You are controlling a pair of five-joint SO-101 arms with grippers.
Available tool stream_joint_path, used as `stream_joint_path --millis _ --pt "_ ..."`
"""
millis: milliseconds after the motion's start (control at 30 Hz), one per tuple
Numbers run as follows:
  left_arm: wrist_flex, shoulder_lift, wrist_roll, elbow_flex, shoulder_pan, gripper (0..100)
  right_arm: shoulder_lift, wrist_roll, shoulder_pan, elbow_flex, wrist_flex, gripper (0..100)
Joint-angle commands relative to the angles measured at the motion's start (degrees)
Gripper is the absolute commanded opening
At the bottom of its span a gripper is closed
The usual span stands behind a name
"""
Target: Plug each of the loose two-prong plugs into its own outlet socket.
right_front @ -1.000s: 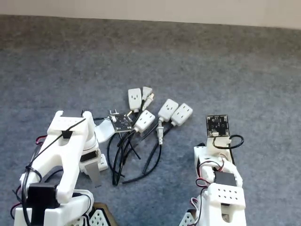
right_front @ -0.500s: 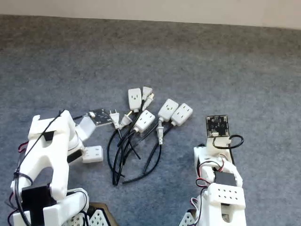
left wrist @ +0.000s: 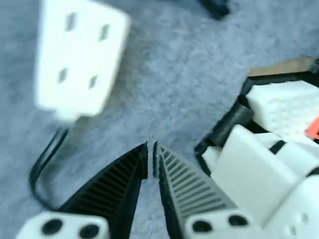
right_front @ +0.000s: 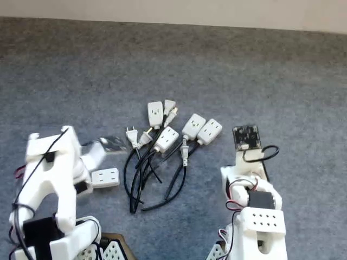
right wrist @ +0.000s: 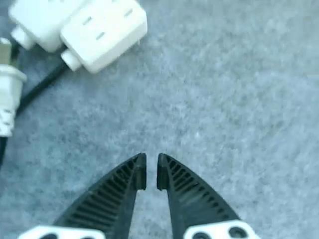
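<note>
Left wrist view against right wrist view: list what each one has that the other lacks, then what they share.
Left wrist view's own: one white outlet block with two pairs of slots, its black cord, and white arm housing to one side.
Right wrist view's own: two outlet sockets lying side by side, and a white plug at the frame's edge.
Shared: grey carpet underneath, and a black pincer in front, the left pincer and the right pincer, both shut and empty.

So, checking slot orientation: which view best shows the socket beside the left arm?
Left wrist view: the socket is close and face-on, its slot pairs plain. The high view gives it small; the right wrist view holds two other sockets.
</note>
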Motion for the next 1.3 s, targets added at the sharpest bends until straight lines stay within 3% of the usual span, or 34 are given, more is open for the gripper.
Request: stream_joint_path --millis 0,167,233,333,533,733,867,1267 --pt "1.4 -5.9 -1.1 -6.0 -7.5 5 -0.3 0.5 -2.1 -11.3 3.4 5.5" --pt "1.8 -17.1 -0.3 -6.6 -9.0 5 9.2 -0.7 -10.6 -19.9 6.3 5.5" --pt "1.2 -22.0 4.2 -5.8 -8.8 5 16.2 -3.5 -13.7 -23.7 6.3 5.5" --pt "-4.5 -29.0 15.3 -3.6 -8.0 5 27.2 -6.5 -17.9 -29.2 6.2 5.5" --pt "-29.8 -35.9 43.6 9.7 -7.9 5 45.0 -8.8 -25.0 -37.9 5.9 5.5" --pt "-42.9 -34.8 58.5 21.1 -5.6 5 57.6 -14.5 -26.1 -48.0 5.9 5.5" --pt "-47.4 -34.6 58.6 24.6 -4.0 5 62.2 -17.0 -26.2 -51.8 5.9 5.5" --pt "-47.6 -34.6 58.6 25.6 -4.3 5 61.3 -17.0 -31.5 -46.7 5.6 5.5"
